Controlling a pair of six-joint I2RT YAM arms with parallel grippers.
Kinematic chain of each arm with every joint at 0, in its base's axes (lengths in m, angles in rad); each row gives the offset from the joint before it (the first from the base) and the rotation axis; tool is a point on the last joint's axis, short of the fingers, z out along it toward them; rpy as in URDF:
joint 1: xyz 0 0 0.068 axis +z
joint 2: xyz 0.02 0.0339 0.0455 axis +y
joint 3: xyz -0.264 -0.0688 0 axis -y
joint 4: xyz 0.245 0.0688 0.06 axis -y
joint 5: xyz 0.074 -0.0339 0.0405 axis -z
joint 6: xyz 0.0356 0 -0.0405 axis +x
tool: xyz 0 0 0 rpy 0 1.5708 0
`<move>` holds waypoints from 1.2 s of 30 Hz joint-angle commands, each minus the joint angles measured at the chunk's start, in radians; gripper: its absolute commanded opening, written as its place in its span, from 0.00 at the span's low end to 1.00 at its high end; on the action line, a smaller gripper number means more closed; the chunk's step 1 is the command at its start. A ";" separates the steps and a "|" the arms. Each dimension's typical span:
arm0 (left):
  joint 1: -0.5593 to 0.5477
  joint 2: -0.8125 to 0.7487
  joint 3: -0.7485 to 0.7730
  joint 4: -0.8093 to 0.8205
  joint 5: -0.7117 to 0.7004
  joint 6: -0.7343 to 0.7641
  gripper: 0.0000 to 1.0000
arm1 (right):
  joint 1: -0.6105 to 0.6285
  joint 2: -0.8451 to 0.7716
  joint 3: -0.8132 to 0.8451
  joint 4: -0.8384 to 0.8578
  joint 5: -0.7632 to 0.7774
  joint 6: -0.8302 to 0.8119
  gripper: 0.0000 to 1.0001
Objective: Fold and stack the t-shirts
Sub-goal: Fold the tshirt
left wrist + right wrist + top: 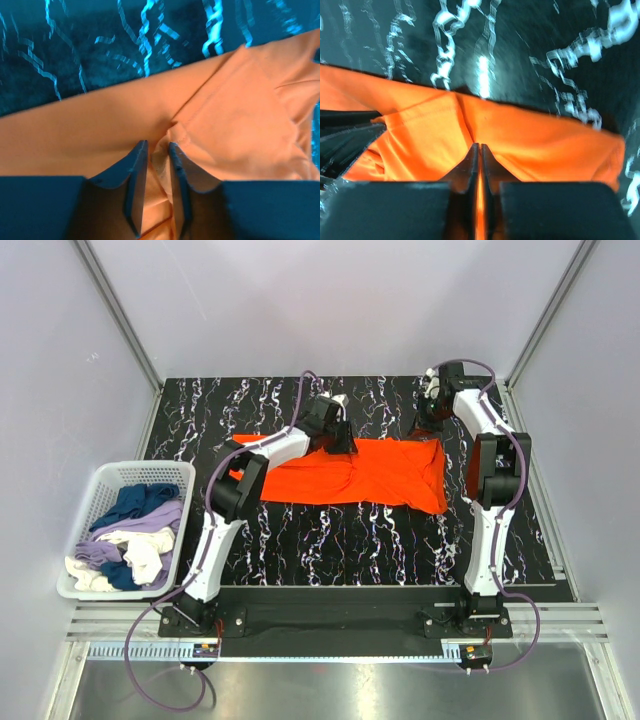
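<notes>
Orange t-shirt [360, 472] of soft knit fabric, spread as a wide band across the far half of the black, white-veined marble-pattern tabletop [380, 540], between my two arms. Its near edge runs almost straight from left to right. Its right end is bunched into thicker folds, and a sleeve lies flat on the body in the left wrist view.

My left gripper [343, 440] meets the shirt at its far edge, left of centre. From the left wrist camera, its two dark fingers [137, 165] stand close together with a narrow ridge of orange cloth upright between them. The fabric puckers just ahead of the tips, and they are opening around the ridge there.

My right gripper [431, 426] is in the air near the shirt's far right corner. From the right wrist camera, its fingers [470, 167] are pressed nearly together, with only a thin sliver of orange showing in the slit between them. A crease rises from the tips toward the far hem, beyond which bare tabletop shows. This hand is closed but clear of the cloth.

White plastic lattice basket [100, 490], standing just off the tabletop's left edge, well apart from the shirt. It holds a loose heap of navy, lavender and cream garments [135, 535].
</notes>
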 commanded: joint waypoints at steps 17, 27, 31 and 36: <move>0.051 -0.378 -0.144 -0.429 -0.012 0.133 0.44 | -0.024 -0.572 -0.629 -0.235 0.100 0.360 0.39; 0.236 -0.630 -0.509 -0.429 0.065 0.187 0.39 | -0.096 -0.511 -0.830 0.069 0.112 0.538 0.24; 0.286 -0.700 -0.548 -0.452 0.054 0.214 0.38 | -0.170 -0.416 -0.786 0.079 0.184 0.546 0.24; 0.301 -0.746 -0.561 -0.467 0.034 0.214 0.37 | -0.242 -0.306 -0.645 0.064 0.250 0.497 0.27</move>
